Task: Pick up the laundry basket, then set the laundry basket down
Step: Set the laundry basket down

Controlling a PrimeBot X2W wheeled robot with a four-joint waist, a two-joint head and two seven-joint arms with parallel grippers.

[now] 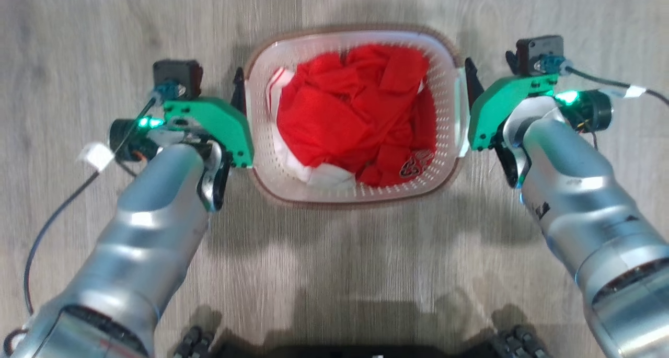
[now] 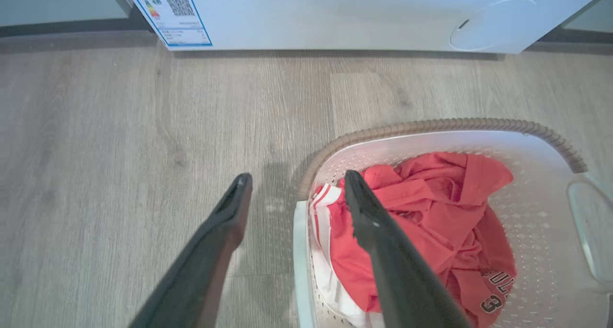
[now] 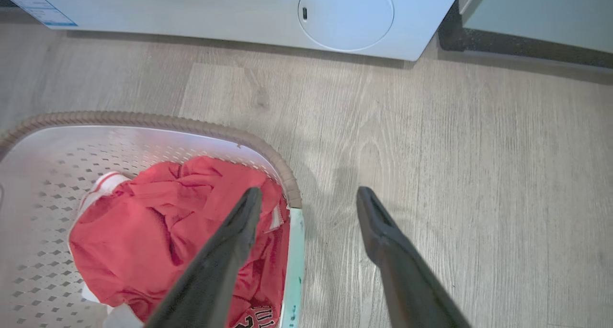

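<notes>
The laundry basket [image 1: 360, 195] stands on the wood floor, white with perforated walls and a brown rim, holding a crumpled red garment [image 1: 355, 112] with white trim. My left gripper [image 1: 244, 94] is at the basket's left side handle. In the left wrist view the left gripper [image 2: 294, 190] is open, one finger outside the basket [image 2: 431, 125] and one over the clothes, the white handle [image 2: 299, 251] between them untouched. My right gripper [image 1: 466, 83] mirrors this at the right handle. There the right gripper [image 3: 310, 196] is open astride the handle [image 3: 294, 251] of the basket [image 3: 143, 118].
A white washer [image 2: 335, 16] stands on the floor a short way beyond the basket, with a round hatch [image 3: 346, 14] low on its front and a blue label [image 2: 170, 12]. Bare floor [image 1: 334, 264] lies between the basket and my base.
</notes>
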